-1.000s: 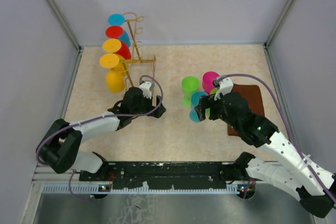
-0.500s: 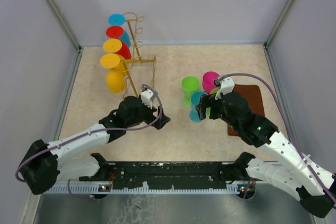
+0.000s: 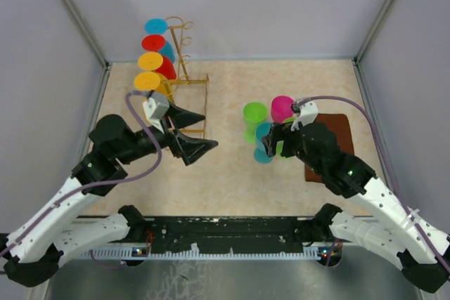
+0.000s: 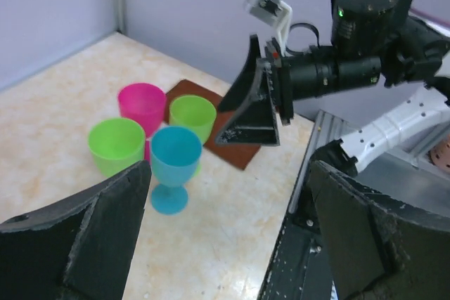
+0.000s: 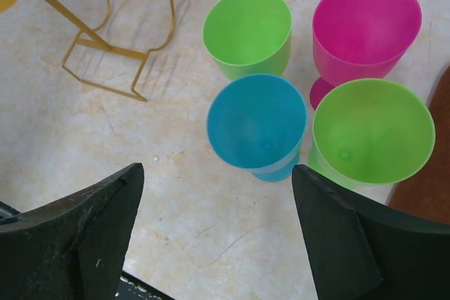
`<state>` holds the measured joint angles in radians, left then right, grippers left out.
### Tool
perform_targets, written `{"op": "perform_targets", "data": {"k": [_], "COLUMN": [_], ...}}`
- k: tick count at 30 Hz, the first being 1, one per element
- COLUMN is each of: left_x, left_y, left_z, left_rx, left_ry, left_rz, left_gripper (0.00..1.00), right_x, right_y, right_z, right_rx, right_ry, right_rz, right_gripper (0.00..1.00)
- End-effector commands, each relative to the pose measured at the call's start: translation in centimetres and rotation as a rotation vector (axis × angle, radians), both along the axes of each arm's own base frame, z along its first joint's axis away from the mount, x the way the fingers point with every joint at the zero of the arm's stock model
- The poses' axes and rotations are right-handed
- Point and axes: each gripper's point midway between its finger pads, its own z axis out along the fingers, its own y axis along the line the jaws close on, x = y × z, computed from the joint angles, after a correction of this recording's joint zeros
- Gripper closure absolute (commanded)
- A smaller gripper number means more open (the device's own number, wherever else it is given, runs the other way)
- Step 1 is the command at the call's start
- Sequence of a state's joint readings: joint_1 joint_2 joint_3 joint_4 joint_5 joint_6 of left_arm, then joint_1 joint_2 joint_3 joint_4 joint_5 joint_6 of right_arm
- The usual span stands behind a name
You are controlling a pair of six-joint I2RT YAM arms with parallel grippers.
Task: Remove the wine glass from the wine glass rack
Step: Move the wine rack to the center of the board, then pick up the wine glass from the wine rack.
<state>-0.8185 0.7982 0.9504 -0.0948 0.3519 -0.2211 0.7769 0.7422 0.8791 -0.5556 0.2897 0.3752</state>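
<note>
The golden wire wine glass rack point(image 3: 187, 61) stands at the back left; its wavy base point(image 5: 133, 40) shows in the right wrist view. Several wine glasses hang on it, their feet showing as discs: blue point(image 3: 156, 26), red point(image 3: 152, 42), yellow point(image 3: 150, 60) and orange point(image 3: 146, 81). My left gripper point(image 3: 205, 132) is raised in front of the rack, open and empty, facing right toward the table glasses; it touches no glass. My right gripper point(image 3: 271, 144) hangs open above the standing blue glass point(image 5: 256, 121), holding nothing.
Standing near the blue glass are two green glasses point(image 5: 247, 29) point(image 5: 373, 131) and a pink one point(image 5: 365, 22). A brown mat point(image 3: 337, 131) lies to their right. The left wrist view shows the same glasses point(image 4: 174, 156) and the right gripper point(image 4: 256, 103).
The left arm has lifted off the table, its gripper now pointing right and covering the lowest glass bowl. The right arm has barely moved.
</note>
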Motion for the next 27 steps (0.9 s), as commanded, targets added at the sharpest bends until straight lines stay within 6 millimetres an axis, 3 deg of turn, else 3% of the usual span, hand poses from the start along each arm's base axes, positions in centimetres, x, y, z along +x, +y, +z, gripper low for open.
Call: {"op": "perform_targets", "data": {"k": [1,2,8,12,17,22,27], "left_x": [2.1,2.9,7.2,11.3,14.2,15.6,15.5], "left_y": [1.7,2.3,5.4,9.4,14.5,20.1,22.1], "left_z": [1.8,3.1,6.7,6.1,6.0,4.0,3.0], "left_rx": [0.117,0.120,0.099,0.070,-0.015,-0.118,-0.150], "left_ry": [0.032,0.034,0.092,0.218,0.292,0.416,0.428], "left_rz": [0.144,0.201,0.369,0.466,0.614,0.795,0.886], "left_gripper": [0.00,0.00,0.00,0.00,0.00,0.01,0.03], "right_x": [0.0,-0.2,-0.5,-0.7,-0.8,-0.8,-0.8], "right_y": [1.0,1.2,0.9,1.0,1.0,1.1,1.4], "right_z": [5.2,5.6,6.9,7.0,7.2,7.1,6.7], "right_rx": [0.172,0.195,0.254,0.253,0.257,0.249,0.239], "right_ry": [-0.132,-0.145,-0.185,-0.176,-0.171,-0.169,-0.159], "right_rz": [0.026,0.036,0.035,0.043,0.042,0.054,0.065], "right_gripper": [0.13,0.13,0.10,0.09,0.09,0.09,0.09]}}
